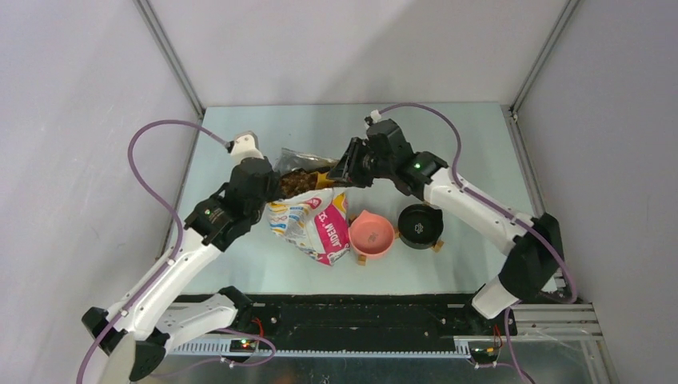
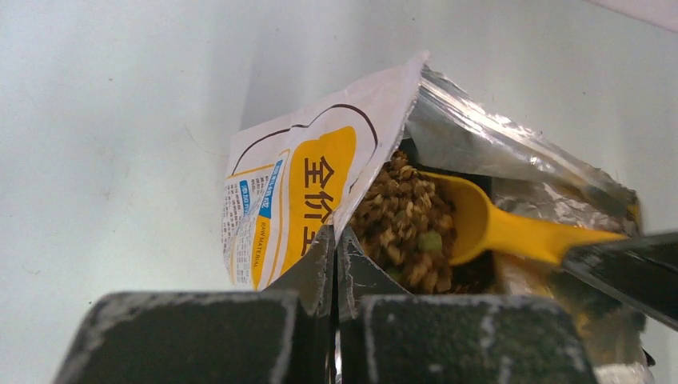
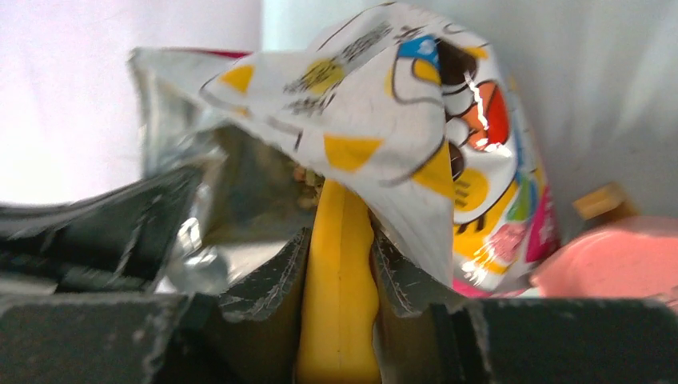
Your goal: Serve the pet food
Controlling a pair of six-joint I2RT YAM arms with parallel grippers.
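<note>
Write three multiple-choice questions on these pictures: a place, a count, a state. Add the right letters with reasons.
1. The head of the yellow scoop is: A. in the open bag B. in a bowl C. in the air
2. Bowls in view: A. one B. two C. three
3. The left claw is: A. open B. shut on the bag's edge C. holding the scoop

1 A, it lies in pet food. 2 B, a pink bowl, a black bowl. 3 B, it pinches the rim.
</note>
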